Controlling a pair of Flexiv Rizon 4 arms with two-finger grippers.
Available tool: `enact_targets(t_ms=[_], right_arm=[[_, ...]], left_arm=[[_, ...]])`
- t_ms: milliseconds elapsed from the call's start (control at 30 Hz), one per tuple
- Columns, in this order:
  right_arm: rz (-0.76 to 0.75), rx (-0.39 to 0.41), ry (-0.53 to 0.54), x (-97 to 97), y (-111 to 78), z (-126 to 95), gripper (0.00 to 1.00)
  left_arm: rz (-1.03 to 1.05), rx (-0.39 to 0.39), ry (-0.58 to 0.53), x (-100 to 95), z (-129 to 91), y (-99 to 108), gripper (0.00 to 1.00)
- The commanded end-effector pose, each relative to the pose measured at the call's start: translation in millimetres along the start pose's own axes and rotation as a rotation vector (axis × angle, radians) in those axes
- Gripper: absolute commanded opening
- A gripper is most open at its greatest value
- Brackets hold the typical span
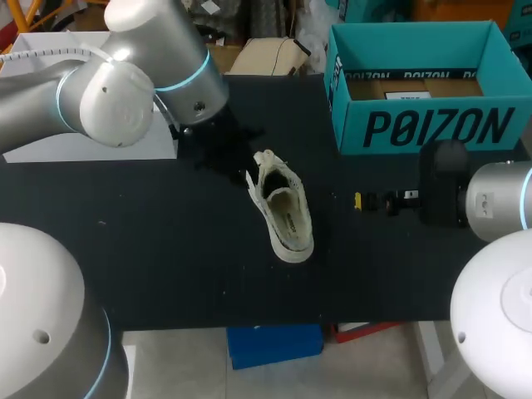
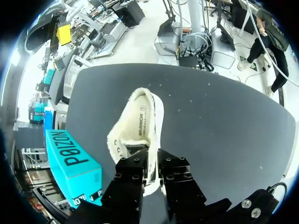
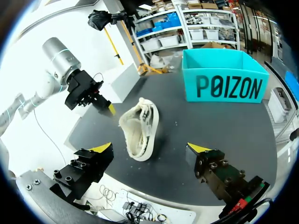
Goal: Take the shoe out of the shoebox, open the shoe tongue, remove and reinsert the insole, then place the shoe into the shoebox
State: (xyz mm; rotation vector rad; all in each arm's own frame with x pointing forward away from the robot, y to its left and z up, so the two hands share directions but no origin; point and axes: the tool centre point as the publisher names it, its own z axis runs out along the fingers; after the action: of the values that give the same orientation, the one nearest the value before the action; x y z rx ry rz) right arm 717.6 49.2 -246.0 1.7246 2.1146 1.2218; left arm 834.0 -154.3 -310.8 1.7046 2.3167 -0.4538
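A cream low shoe [image 1: 283,212] stands upright in the middle of the black table, its opening facing up. My left gripper [image 1: 214,141] hangs at the shoe's far end. In the left wrist view its black fingers [image 2: 133,175] stand a thin slit apart, over one end of the shoe [image 2: 138,116], with its thin upper edge between them. My right gripper [image 1: 359,200] is wide open to the right of the shoe, a short way off; its yellow tips frame the shoe [image 3: 140,123]. The teal shoebox [image 1: 432,125] stands open at the back right.
A white board [image 1: 91,145] lies at the table's back left, under my left arm. Bare black tabletop [image 1: 166,258] runs along the front and left of the shoe. The shoebox [image 3: 226,86] stands beyond the shoe in the right wrist view.
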Motion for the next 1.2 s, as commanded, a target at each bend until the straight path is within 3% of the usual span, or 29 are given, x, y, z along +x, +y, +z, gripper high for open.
enact_targets(t_ms=[33,67,100,700,1033,1200], right_arm=[[0.001,0.002,0.003,-0.5,-0.2,1,1.00],[0.001,0.002,0.003,-0.5,-0.2,1,1.00],[0.001,0.002,0.003,-0.5,-0.2,1,1.00],[0.001,0.002,0.003,-0.5,-0.2,1,1.00],[0.001,0.002,0.003,-0.5,-0.2,1,1.00],[0.001,0.002,0.003,-0.5,-0.2,1,1.00]], left_arm=[[-0.002,0.002,-0.007,1.2,0,0,0.22],[-0.003,0.003,-0.008,1.1,1,0,0.05],[-0.003,0.004,-0.008,0.2,2,1,0.00],[0.019,0.030,0.010,-34.3,36,20,0.00],[0.020,0.095,0.041,-35.9,71,13,0.00],[0.021,0.108,0.044,-36.2,75,12,0.00]])
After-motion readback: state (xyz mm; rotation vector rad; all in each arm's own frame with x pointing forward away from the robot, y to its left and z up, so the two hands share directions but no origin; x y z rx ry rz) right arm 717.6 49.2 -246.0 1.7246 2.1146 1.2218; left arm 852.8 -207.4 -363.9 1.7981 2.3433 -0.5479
